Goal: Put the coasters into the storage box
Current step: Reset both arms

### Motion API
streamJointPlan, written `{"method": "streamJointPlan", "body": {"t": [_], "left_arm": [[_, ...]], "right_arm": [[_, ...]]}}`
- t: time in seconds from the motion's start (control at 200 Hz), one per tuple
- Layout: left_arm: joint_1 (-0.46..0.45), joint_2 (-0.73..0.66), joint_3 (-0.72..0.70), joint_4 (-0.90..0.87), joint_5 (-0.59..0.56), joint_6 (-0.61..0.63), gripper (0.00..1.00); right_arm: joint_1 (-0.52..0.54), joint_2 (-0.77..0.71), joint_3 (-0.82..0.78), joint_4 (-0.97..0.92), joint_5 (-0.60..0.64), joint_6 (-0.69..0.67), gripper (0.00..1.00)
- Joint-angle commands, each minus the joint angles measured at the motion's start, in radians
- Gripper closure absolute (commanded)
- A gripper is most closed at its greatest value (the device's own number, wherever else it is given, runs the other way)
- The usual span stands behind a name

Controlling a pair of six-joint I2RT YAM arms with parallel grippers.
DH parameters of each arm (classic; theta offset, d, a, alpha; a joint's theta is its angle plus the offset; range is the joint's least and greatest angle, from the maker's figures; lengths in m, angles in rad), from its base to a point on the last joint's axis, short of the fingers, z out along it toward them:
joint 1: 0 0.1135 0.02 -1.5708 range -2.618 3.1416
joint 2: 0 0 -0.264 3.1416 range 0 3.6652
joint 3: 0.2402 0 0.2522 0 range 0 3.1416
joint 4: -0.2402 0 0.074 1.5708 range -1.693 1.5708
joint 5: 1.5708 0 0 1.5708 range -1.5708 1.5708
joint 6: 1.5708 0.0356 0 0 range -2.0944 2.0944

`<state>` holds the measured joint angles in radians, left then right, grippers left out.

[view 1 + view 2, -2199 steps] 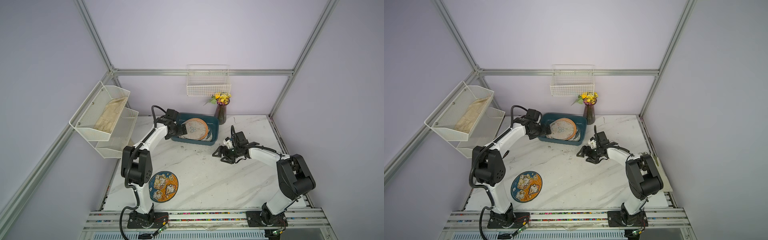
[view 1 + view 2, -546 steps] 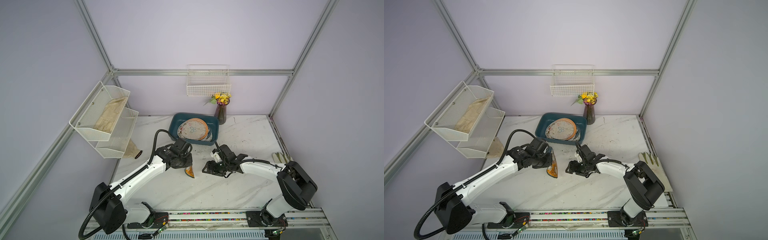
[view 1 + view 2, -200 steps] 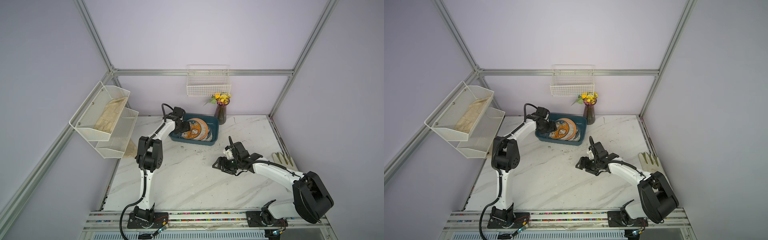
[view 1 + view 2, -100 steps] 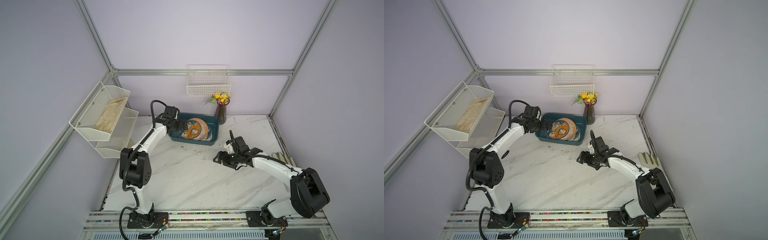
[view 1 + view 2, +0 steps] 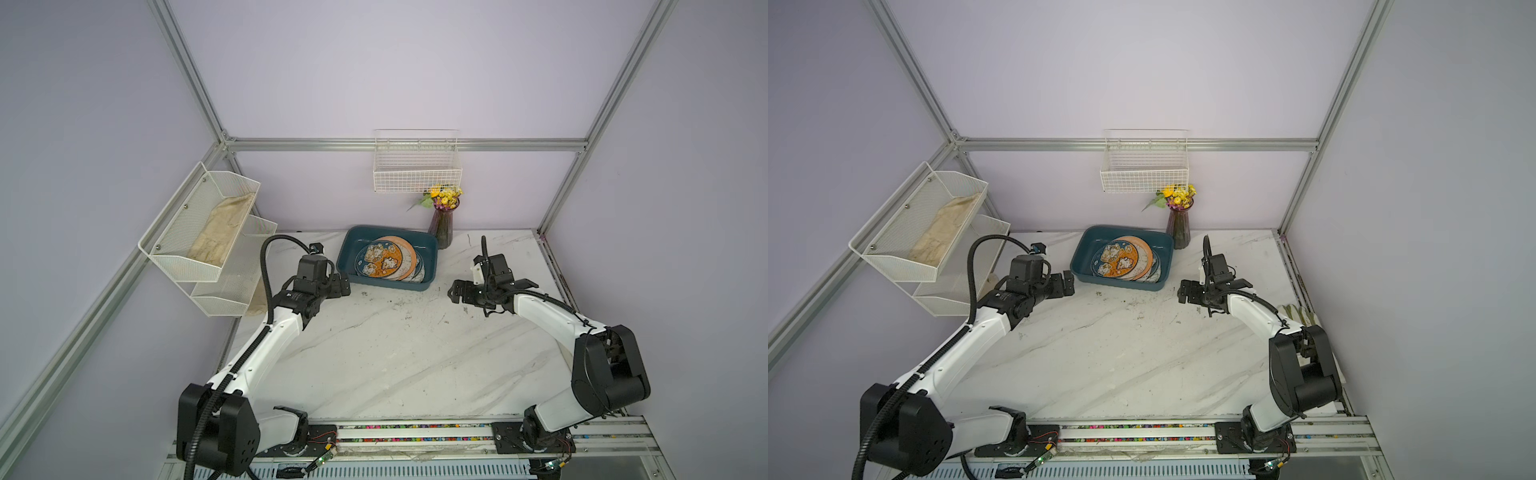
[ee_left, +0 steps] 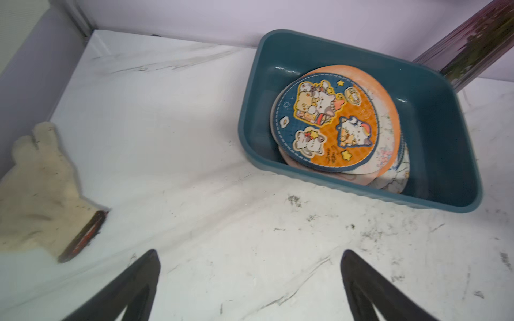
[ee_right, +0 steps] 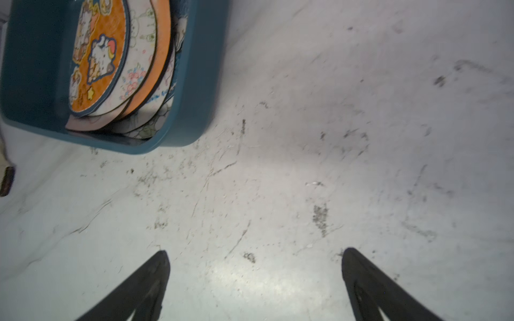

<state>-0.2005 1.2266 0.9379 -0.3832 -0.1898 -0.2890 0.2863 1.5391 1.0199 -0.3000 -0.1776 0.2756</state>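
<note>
The dark teal storage box [image 5: 345,253] [image 5: 1080,257] stands at the back of the marble table. Inside it lies a stack of several coasters [image 5: 384,259] [image 5: 1121,258]; the top one is orange and blue with cartoon animals [image 6: 325,125] [image 7: 103,55]. My left gripper [image 5: 343,286] [image 6: 250,258] hovers just off the box's front left corner, open and empty. To the right of the box, my right gripper [image 5: 456,291] [image 7: 254,255] is also open, with only bare table between its fingers. I see no coaster outside the box.
A dirty cream glove [image 6: 41,194] [image 5: 258,297] lies at the table's left edge under the white mesh shelf [image 5: 208,237]. A vase of yellow flowers [image 5: 442,224] stands at the box's back right corner. A white wire basket [image 5: 417,174] hangs on the wall. Pale green items [image 5: 1296,313] lie at the right edge.
My left gripper has drawn back from the box to its front left corner, leaving the orange cartoon coaster on top of the stack. My right gripper's jaws have opened wider.
</note>
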Motion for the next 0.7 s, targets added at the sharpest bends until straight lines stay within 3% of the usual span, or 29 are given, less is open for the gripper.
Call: {"method": "streamJointPlan", "body": {"t": [0.0, 0.255, 0.43, 0.695], "left_arm": [[0.049, -0.052, -0.113, 0.139, -0.068, 0.053, 0.0], [0.141, -0.079, -0.319, 0.417, -0.049, 0.124, 0.0], [0.186, -0.044, -0.378, 0.533, -0.029, 0.174, 0.0], [0.227, -0.009, -0.502, 0.77, 0.009, 0.213, 0.0]], "right_arm": [[-0.029, -0.008, -0.04, 0.152, 0.159, -0.104, 0.02], [-0.113, 0.03, -0.222, 0.531, 0.271, -0.213, 0.02], [-0.138, 0.041, -0.378, 0.823, 0.293, -0.292, 0.02], [-0.171, 0.076, -0.505, 1.097, 0.301, -0.335, 0.02]]}}
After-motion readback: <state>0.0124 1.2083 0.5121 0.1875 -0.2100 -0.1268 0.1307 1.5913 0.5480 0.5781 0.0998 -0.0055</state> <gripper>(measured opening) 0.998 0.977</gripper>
